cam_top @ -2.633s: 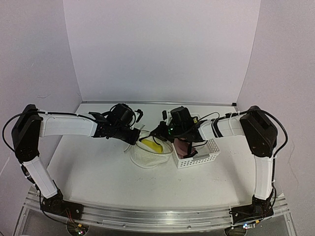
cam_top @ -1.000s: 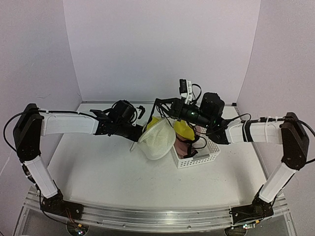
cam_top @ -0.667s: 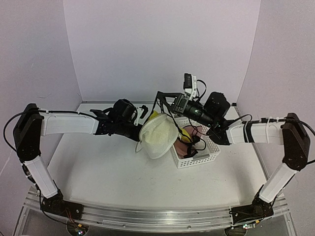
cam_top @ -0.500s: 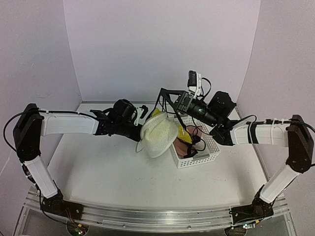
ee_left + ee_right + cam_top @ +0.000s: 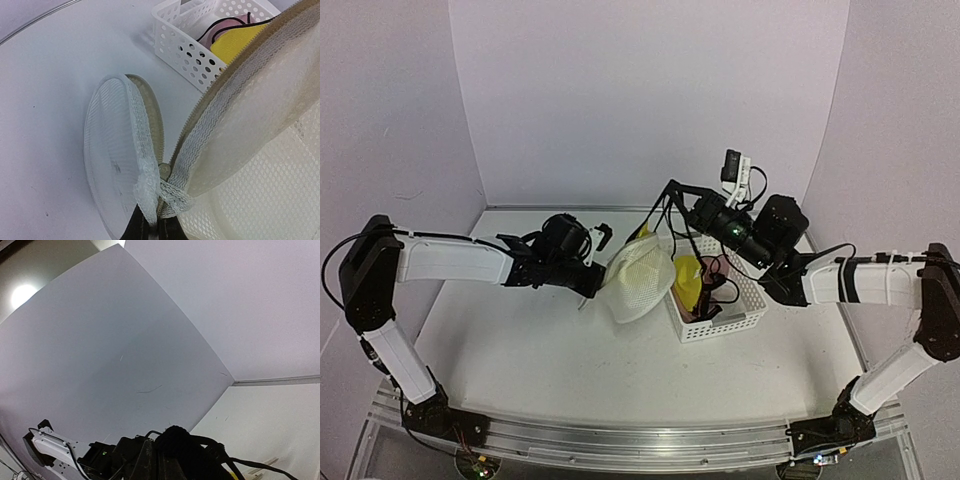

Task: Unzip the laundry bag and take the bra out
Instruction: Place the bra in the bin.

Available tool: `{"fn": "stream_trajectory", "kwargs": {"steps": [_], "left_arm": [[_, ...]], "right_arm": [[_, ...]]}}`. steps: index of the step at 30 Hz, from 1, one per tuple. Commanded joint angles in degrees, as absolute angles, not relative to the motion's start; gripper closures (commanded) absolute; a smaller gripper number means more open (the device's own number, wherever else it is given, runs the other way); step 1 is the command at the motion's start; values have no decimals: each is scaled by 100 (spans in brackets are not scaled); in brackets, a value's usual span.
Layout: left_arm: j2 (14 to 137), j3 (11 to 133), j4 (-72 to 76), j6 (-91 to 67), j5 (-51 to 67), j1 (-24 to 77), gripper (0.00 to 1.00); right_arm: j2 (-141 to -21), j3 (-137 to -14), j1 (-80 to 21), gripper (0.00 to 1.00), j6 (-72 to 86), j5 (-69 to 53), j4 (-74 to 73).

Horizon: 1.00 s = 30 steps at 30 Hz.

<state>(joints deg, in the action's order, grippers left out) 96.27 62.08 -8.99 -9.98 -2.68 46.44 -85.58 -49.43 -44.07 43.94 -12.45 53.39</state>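
The white mesh laundry bag (image 5: 638, 283) hangs tilted and open beside the basket. My left gripper (image 5: 592, 283) is shut on its zipper seam; the left wrist view shows the gripper (image 5: 152, 227) pinching the lace edge between the round lid (image 5: 112, 170) and the mesh body (image 5: 260, 150). My right gripper (image 5: 672, 188) is raised high and shut on the bra's black straps (image 5: 176, 439). The yellow bra (image 5: 687, 282) dangles from the straps between the bag and the basket, and shows in the left wrist view (image 5: 235, 42). A little yellow shows behind the bag's top.
A white lattice plastic basket (image 5: 745, 310) stands right of the bag, holding a pinkish item and black straps; it also shows in the left wrist view (image 5: 180, 45). Walls close the back and both sides. The left arm shows low in the right wrist view (image 5: 55, 452).
My right gripper has risen and moved right, pulling the straps. The yellow cup has come out from behind the bag and hangs by the basket. The bag swung slightly in the left gripper.
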Motion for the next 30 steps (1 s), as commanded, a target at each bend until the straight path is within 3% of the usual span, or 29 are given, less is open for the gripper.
{"fn": "stream_trajectory", "kwargs": {"steps": [1, 8, 14, 30], "left_arm": [[9364, 6016, -1098, -896, -744, 4614, 100], [9151, 6056, -1159, -903, -881, 4614, 100], [8936, 6271, -1169, -837, -800, 4615, 95], [7931, 5943, -1819, -1111, -1222, 4614, 65]], "right_arm": [[-8107, -4955, -4403, 100, 3974, -349, 5443], [-8270, -5233, -4403, 100, 3564, 122, 4496], [-8920, -5468, -4411, 100, 3783, -693, 4443], [-10134, -5373, -4412, 100, 3934, -2999, 5508]]}}
